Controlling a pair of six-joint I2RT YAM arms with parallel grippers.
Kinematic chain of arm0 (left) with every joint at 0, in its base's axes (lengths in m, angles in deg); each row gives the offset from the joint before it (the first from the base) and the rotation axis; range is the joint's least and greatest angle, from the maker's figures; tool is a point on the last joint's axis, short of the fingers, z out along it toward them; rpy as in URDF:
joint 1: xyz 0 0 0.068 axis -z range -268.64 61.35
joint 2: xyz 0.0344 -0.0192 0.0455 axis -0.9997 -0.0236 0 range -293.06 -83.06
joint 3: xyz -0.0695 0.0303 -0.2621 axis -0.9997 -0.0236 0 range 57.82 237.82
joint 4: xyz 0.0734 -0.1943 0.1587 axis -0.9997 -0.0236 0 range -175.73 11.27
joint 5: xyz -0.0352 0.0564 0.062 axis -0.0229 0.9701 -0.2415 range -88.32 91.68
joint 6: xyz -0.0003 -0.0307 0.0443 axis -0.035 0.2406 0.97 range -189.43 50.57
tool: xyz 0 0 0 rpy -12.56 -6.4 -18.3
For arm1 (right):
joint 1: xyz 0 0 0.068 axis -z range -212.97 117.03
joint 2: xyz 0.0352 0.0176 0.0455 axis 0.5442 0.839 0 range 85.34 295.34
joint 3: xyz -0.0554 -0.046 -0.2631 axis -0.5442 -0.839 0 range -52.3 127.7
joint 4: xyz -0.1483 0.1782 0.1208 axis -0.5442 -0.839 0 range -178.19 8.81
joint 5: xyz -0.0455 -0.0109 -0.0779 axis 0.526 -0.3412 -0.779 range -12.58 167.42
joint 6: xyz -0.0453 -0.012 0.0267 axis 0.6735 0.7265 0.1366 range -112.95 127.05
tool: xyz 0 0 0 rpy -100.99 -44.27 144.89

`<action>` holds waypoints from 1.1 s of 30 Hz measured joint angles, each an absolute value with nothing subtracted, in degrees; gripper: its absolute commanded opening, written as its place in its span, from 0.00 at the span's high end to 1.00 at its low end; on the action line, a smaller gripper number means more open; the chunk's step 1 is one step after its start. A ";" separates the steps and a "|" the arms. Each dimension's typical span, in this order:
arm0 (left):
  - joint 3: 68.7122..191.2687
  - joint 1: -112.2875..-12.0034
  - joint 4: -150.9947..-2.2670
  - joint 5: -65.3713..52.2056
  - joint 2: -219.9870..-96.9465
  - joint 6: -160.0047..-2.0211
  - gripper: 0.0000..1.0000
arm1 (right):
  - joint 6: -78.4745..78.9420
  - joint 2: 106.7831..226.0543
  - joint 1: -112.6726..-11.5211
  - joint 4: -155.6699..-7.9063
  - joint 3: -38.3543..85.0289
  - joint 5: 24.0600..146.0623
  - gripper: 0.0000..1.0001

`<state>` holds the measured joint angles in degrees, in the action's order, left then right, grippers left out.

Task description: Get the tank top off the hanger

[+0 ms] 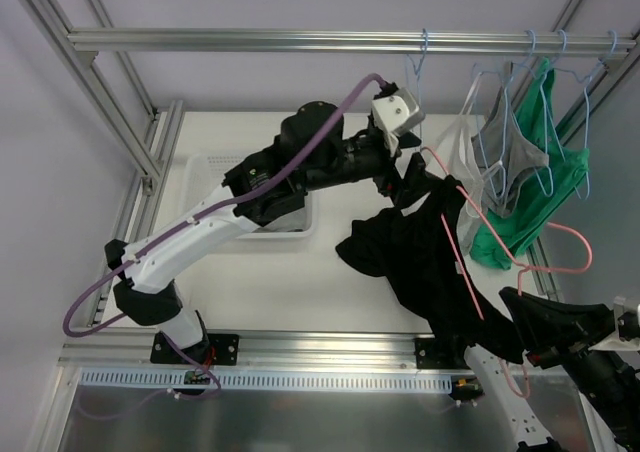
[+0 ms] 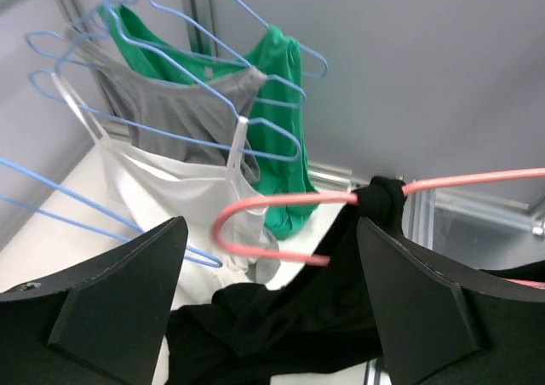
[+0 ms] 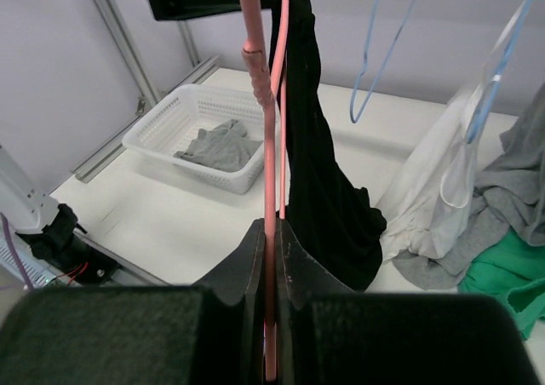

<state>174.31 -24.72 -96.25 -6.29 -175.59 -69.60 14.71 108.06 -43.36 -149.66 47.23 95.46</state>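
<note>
Hanging between two robot arms, the black tank top [image 1: 420, 252] has not come off the pink hanger [image 3: 271, 163], and the job looks no more than partly done. The right gripper [image 3: 271, 232] is clamped tight on the hanger's wire near the bench's near right corner and holds it slanted up over the bench. The left gripper [image 2: 271, 227] hovers at the hanger's far end with its jaws spread wide and nothing in them. Just beyond its fingertips, one strap [image 2: 383, 199] sits bunched around the pink wire, while the rest of the garment droops in a dark heap toward the middle of the bench. Whether the second strap is already free cannot be told. Judging by this, what remains is to slip that strap off the wire's end and pull the top clear. At the bench's far left corner a white basket [image 1: 215, 167] holds a grey cloth [image 3: 217, 146].
</note>
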 measured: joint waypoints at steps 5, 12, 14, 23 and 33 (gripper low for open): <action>173.96 -22.84 -97.08 -5.70 -177.62 -66.38 0.32 | 14.27 108.41 -43.54 -150.51 47.05 98.28 1.00; 168.73 -23.00 -95.16 -5.09 -175.46 -65.29 0.21 | 13.86 108.50 -43.63 -150.38 46.49 99.35 1.00; 165.96 -22.95 -93.98 -4.67 -174.37 -65.58 0.20 | 13.90 108.69 -43.63 -150.12 45.66 98.87 1.00; 152.49 -23.11 -87.64 4.14 -165.91 -67.94 0.18 | 14.03 110.29 -43.69 -146.97 39.69 97.47 1.00; 148.21 -22.58 -81.26 14.54 -160.01 -73.29 0.15 | 14.14 112.04 -43.69 -143.54 35.38 96.84 1.00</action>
